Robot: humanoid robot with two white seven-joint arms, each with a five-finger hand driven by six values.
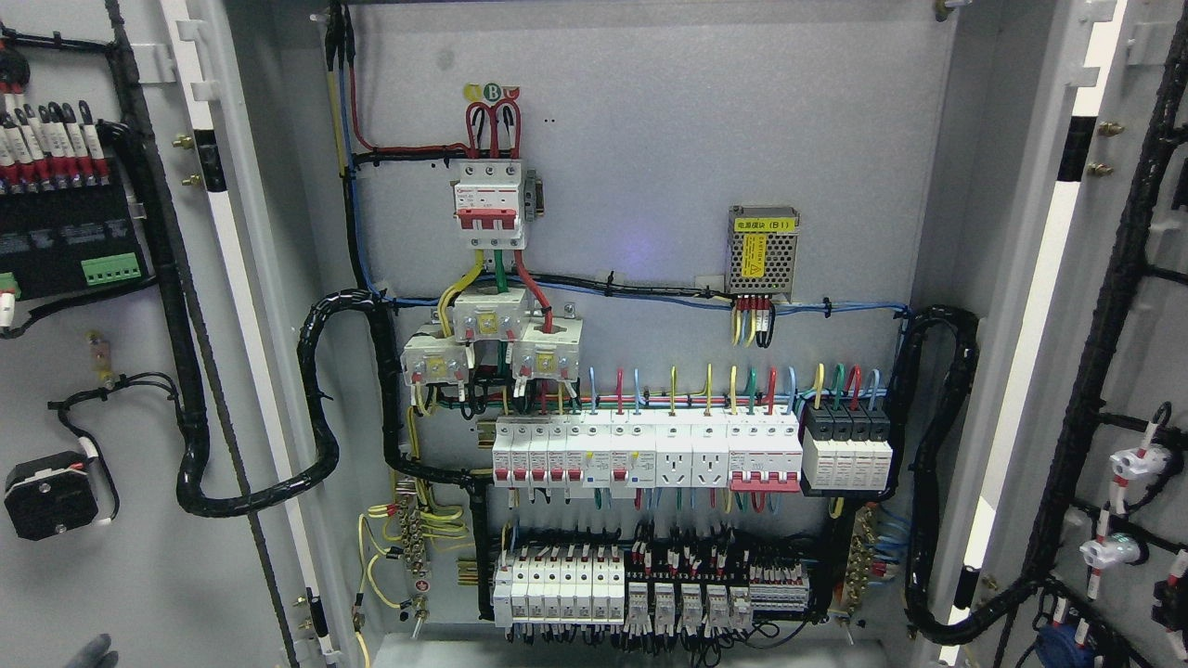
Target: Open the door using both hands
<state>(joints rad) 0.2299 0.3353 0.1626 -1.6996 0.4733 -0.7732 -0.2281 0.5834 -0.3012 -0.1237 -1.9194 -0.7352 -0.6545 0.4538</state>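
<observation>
The grey electrical cabinet stands with both doors swung wide. The left door (139,371) fills the picture's left and shows its inner face with terminals and black cable looms. At the far right the right door (1114,390) also shows its inner face, with indicator-lamp backs. A small grey tip of my left hand (96,649) pokes in at the bottom left corner, in front of the left door's lower part and touching nothing that I can see. My right hand is out of view.
The back panel (650,167) carries a main breaker (489,204), a power supply (763,249), a breaker row (650,455) and lower terminal blocks (631,594). Thick black cable bundles (316,408) loop from the interior to both doors.
</observation>
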